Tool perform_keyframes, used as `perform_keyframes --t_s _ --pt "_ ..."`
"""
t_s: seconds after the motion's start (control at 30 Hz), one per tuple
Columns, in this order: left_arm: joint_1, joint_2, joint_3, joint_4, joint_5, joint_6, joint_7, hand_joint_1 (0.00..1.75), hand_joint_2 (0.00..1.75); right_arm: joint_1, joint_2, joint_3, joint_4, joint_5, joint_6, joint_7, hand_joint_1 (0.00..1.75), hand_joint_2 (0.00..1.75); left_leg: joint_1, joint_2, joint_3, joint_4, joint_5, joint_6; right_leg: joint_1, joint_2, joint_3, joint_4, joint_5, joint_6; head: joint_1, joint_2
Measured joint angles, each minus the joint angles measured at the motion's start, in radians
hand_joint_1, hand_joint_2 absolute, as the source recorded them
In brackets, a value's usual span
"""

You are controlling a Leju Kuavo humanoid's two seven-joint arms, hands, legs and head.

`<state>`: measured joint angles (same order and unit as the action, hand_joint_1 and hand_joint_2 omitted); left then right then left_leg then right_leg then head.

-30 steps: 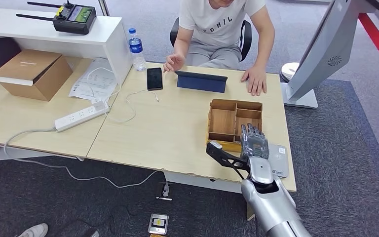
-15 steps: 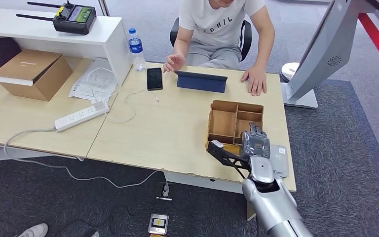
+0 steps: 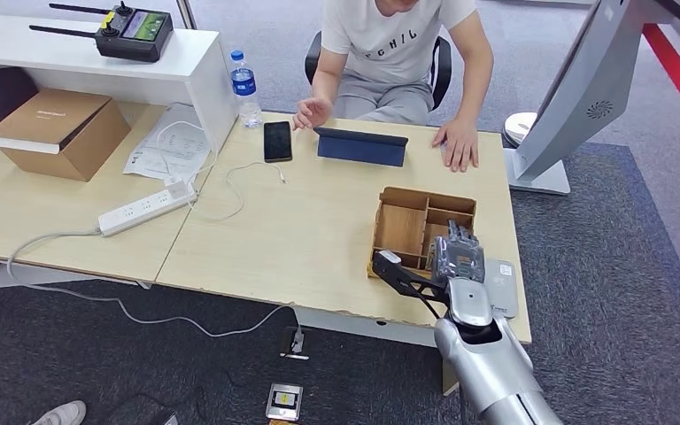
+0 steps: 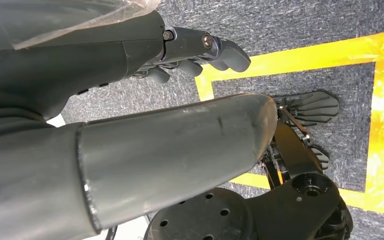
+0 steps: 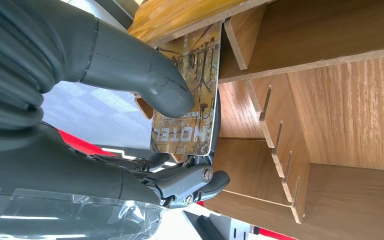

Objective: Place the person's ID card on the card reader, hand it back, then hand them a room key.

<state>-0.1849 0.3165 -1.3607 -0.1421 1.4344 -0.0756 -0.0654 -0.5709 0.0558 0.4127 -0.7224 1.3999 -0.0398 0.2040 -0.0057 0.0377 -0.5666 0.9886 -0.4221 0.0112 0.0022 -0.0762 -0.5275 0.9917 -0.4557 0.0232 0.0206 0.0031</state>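
A patterned "HOTEL" room key card is pinched by the right hand inside the wooden compartment box, at the bench's four o'clock; lifting clear toward the seated person is judged next. Left hand: fingers extended, grasping nothing.

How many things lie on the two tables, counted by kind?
Electronics: 4 (phone, tablet, power strip, card reader)
Boxes: 2 (cardboard box, wooden organizer)
Bottles: 1 (water bottle)
Paper stacks: 1 (papers)
Cards: 1 (hotel key card, pinched by the right robot hand)
Total: 9
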Motion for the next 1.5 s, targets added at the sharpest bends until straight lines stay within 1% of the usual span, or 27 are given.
perform_keyframes --t_s 0.37,0.7,0.87,1.17,1.3,1.5 --pt "0.0 0.005 0.0 0.001 0.005 -0.003 0.001 0.0 0.0 0.007 0.001 0.0 -0.037 -0.006 0.037 0.006 1.75 1.75 0.0 0.0 0.0 0.0 0.0 0.0 0.0 0.0 0.0 0.0 0.0 0.0 0.0 0.0" --pt "0.0 0.005 -0.008 0.001 0.016 -0.003 0.001 0.0 0.0 0.005 -0.014 -0.002 -0.17 -0.008 0.08 0.001 1.75 1.75 0.0 0.0 0.0 0.0 0.0 0.0 0.0 0.0 0.0 0.0 0.0 0.0 0.0 0.0" --pt "0.0 0.005 -0.014 0.001 0.021 -0.004 0.001 0.0 0.0 0.005 -0.02 -0.002 -0.225 -0.008 0.087 0.0 1.75 1.75 0.0 0.0 0.0 0.0 0.0 0.0 0.0 0.0 0.0 0.0 0.0 0.0 0.0 0.0" --pt "0.0 0.005 -0.02 0.001 0.022 -0.005 0.0 0.0 0.0 0.003 -0.03 -0.004 -0.276 -0.006 0.082 -0.008 1.75 1.75 0.0 0.0 0.0 0.0 0.0 0.0 0.0 0.0 -0.001 0.0 0.0 0.0 0.0 0.0" --pt "0.0 0.005 -0.023 0.001 0.022 -0.004 -0.004 0.0 0.0 -0.023 -0.037 -0.004 -0.297 0.016 0.083 -0.026 1.75 1.75 0.0 0.0 0.0 0.0 0.0 0.0 0.0 0.0 -0.001 0.0 0.0 0.0 0.0 0.0" --pt "-0.001 0.005 -0.024 0.001 0.019 -0.001 -0.01 0.0 0.0 -0.119 -0.04 -0.004 -0.289 0.05 0.062 -0.061 1.75 1.75 0.0 0.0 -0.001 0.0 0.0 0.0 0.0 0.0 -0.001 0.0 0.0 -0.001 0.0 0.0"
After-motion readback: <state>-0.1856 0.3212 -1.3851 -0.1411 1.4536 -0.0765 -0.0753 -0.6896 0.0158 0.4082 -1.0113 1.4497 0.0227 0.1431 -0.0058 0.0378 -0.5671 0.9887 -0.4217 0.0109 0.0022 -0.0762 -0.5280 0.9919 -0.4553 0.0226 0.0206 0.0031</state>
